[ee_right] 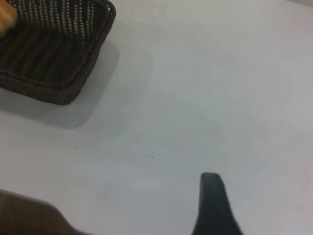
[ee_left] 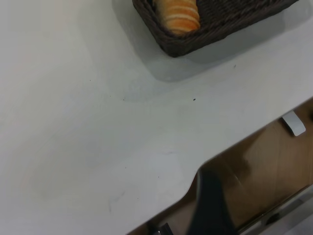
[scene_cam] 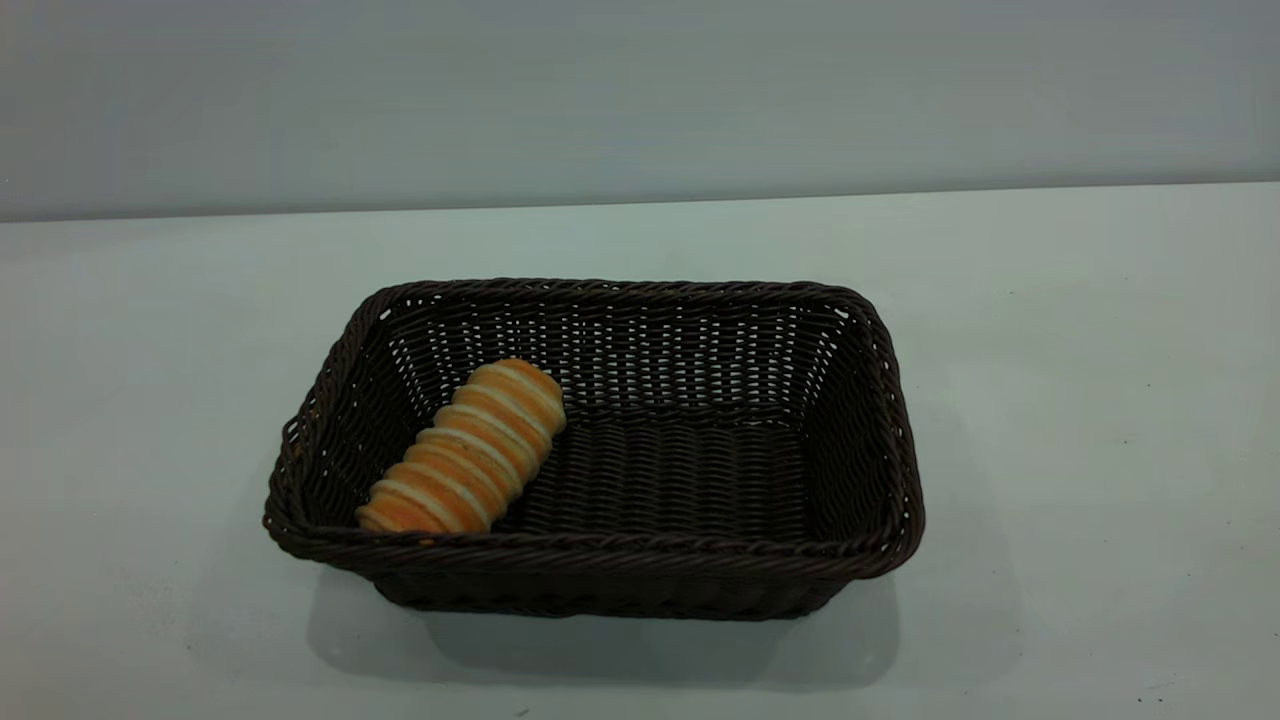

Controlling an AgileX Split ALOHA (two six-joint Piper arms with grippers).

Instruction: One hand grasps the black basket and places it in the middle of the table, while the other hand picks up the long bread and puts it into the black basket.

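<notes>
The black basket (scene_cam: 600,548) stands in the middle of the table (scene_cam: 1050,400). The long bread (scene_cam: 470,450) lies inside it, slanted against the basket's left end. Neither gripper shows in the exterior view. In the left wrist view, a dark part of my left gripper (ee_left: 210,205) hangs over the table's edge, far from the basket (ee_left: 181,46) and the bread (ee_left: 180,17). In the right wrist view, a dark part of my right gripper (ee_right: 212,205) is above bare table, well away from the basket (ee_right: 58,93). A sliver of the bread (ee_right: 6,14) shows there.
The table's edge (ee_left: 195,171) runs under my left gripper, with brown floor beyond it and a small white object (ee_left: 293,123) down there. A grey wall (scene_cam: 640,100) stands behind the table. A few dark specks (ee_left: 194,100) dot the tabletop.
</notes>
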